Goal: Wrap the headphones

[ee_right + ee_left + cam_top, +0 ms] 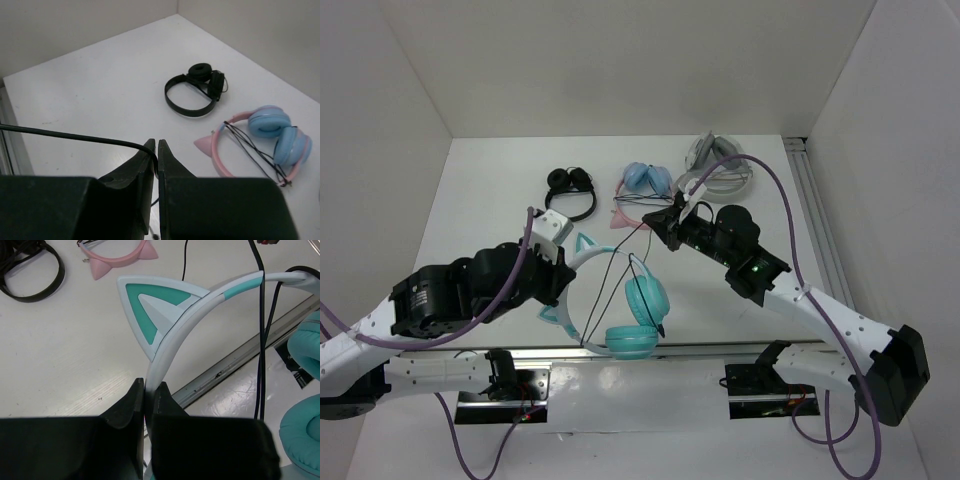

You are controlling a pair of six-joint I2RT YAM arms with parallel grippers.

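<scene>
Left gripper (148, 391): pinched on the band (186, 319) of the headphones (646, 298), held low between both arms.
Right gripper (155, 150): pinched on the cable (65, 135).
Cable: stretched from the cups up and right to the right gripper.

Lab: white-walled robot test enclosure (620, 70)

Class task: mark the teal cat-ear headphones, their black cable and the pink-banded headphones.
teal cat-ear headphones (150, 305), left wrist view, cat ear.
black cable (75, 135), right wrist view, straight stretch.
pink-banded headphones (269, 121), right wrist view, blue earcup.
</scene>
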